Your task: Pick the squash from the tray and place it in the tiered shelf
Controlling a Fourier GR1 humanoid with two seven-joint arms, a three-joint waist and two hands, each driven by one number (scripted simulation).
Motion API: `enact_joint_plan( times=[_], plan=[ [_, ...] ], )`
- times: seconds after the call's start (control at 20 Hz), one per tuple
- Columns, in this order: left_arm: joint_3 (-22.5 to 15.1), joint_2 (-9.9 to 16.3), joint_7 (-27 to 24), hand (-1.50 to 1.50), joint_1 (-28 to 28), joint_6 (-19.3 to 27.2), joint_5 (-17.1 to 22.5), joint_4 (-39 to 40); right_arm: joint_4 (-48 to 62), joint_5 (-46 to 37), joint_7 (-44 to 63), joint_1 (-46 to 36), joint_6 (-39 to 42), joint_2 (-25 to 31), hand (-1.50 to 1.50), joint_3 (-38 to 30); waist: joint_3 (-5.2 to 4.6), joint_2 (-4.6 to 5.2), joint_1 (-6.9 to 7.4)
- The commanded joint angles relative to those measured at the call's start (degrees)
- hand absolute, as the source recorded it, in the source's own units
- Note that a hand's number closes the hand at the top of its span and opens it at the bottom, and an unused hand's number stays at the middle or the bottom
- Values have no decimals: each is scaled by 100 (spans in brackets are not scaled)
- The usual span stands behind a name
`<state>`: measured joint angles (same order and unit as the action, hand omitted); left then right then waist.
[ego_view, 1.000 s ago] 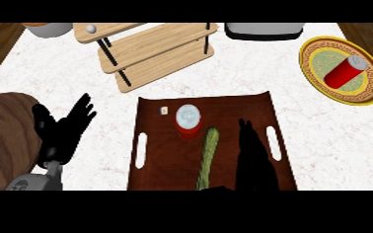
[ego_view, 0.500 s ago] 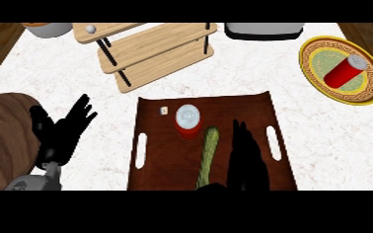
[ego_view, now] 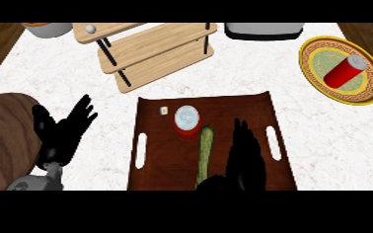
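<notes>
A long green squash (ego_view: pixel 205 154) lies lengthwise on the dark brown tray (ego_view: pixel 160 163), just below a red can with a white lid (ego_view: pixel 187 122). My right hand (ego_view: pixel 242 160) is over the tray right beside the squash on its right, fingers straight and pointing away from me, open. The wooden tiered shelf (ego_view: pixel 153 50) stands at the back left of the counter, above the tray. My left hand (ego_view: pixel 62 131) rests open at the left edge, fingers up.
A yellow plate (ego_view: pixel 320 74) with a red can (ego_view: pixel 345 71) on it sits at the right. A grey appliance (ego_view: pixel 262 29) stands at the back, a pot (ego_view: pixel 45 28) at the back left. A small white cube (ego_view: pixel 165 110) lies on the tray.
My right hand has shifted a little left, closer to the squash. The left hand has stayed put, but the squash has shifted a little left.
</notes>
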<state>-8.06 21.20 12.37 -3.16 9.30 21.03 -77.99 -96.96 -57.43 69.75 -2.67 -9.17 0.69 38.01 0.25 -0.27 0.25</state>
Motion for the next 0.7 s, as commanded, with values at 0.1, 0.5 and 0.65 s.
enact_joint_plan(
  times=[0.1, 0.5, 0.65],
  plan=[
    [-59, -127, 17, 0, 30, -50, -137, 238, 782, -3, 705, -232, -792, -66, -150, -102, -25, 40, 9],
    [-47, -352, 89, 0, -31, 25, -245, 269, 1146, 126, 882, -675, -1175, -68, -150, 280, -26, 37, 13],
    [-44, -239, 265, 0, -137, 31, -315, 94, 1496, 1109, -20, -639, -182, -68, 150, 241, -22, 49, 46]
  ],
)
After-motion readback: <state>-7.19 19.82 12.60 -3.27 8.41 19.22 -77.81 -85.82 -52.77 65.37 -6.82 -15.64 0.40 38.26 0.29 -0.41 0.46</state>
